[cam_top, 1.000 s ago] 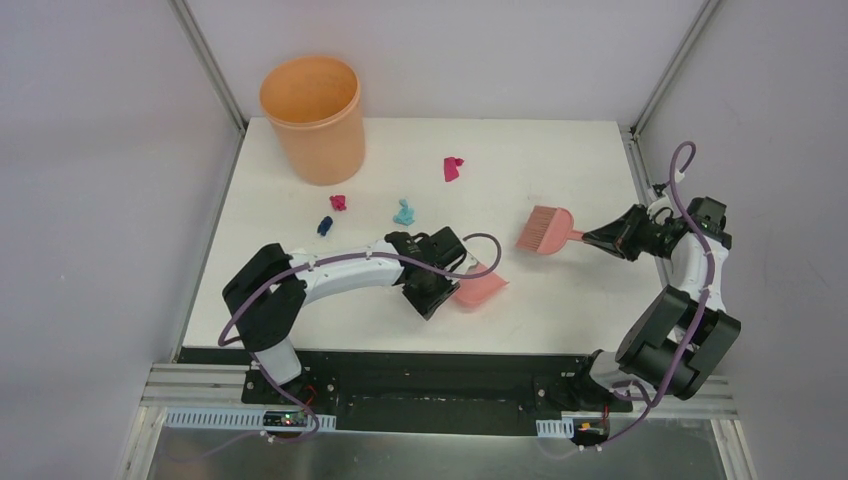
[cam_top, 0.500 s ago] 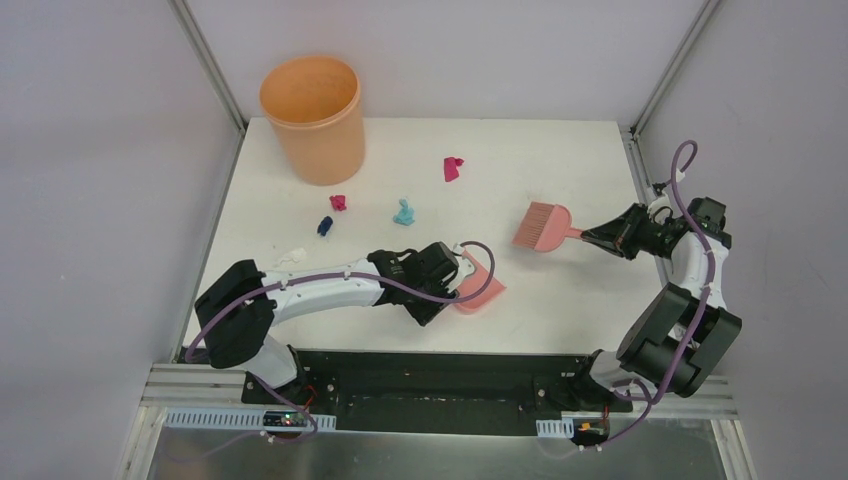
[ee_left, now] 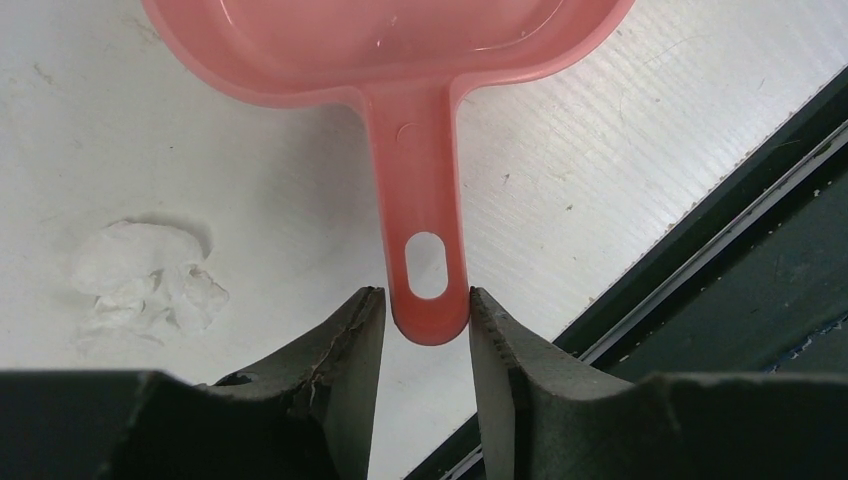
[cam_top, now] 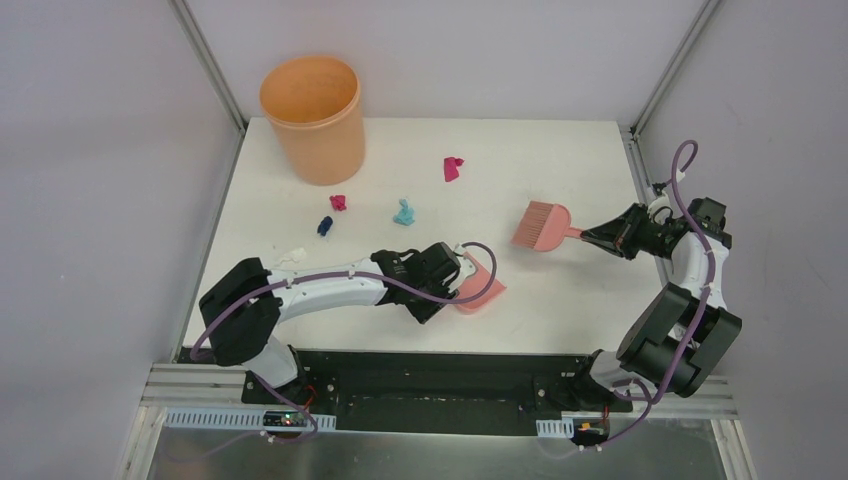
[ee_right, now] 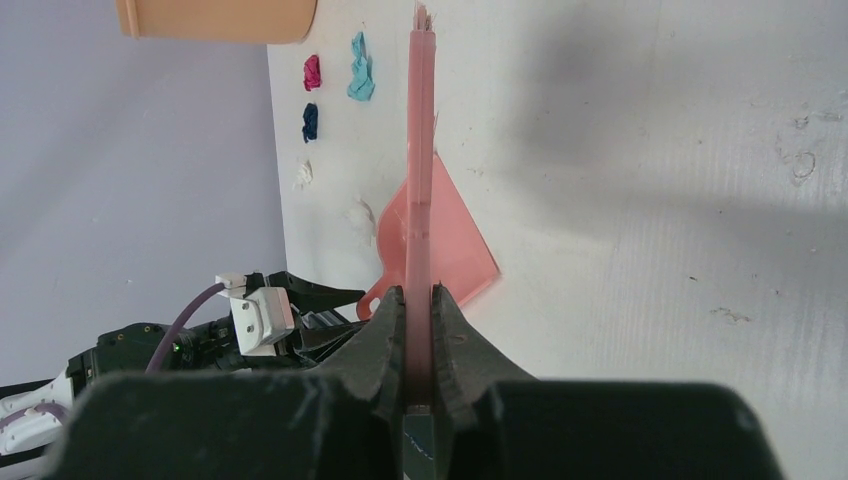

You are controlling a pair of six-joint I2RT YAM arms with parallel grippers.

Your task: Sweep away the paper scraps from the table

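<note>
White and slightly scuffed, the flat rectangular tabletop (cam_top: 570, 160) fills a booth of pale grey walls (cam_top: 90, 200), with slanted aluminium frame posts (cam_top: 206, 62) rising from its rear corners and a black strip (cam_top: 400, 357) along its near edge. Seen close from the left wrist, the surface shows fine ribbing and small dark specks.

The crumpled paper scraps lie on the far left half of the table:
- a magenta wad (cam_top: 452, 168) alone toward the back centre
- a smaller magenta wad (cam_top: 338, 203) just in front of the tall orange plastic bucket (cam_top: 315, 120), which stands at the rear left corner
- a light blue wad (cam_top: 404, 212) to the right of that
- a dark blue-black wad (cam_top: 325, 226) a little nearer
- a white wad (cam_top: 293, 257) close to the left arm (it is hard to pick out against the table)

The salmon-pink plastic dustpan (cam_top: 480, 288) lies flat near the front centre, well apart from the coloured scraps. The left gripper (ee_left: 428, 300) is part-open, one finger on each side of the rounded end of the dustpan's handle and right against it. I cannot tell whether it is actually squeezing.

The right gripper (ee_right: 420, 300) is clamped on the thin handle of the salmon-pink hand brush (cam_top: 543, 226), whose bristled head is over the right half of the table, pointing toward the scraps.
</note>
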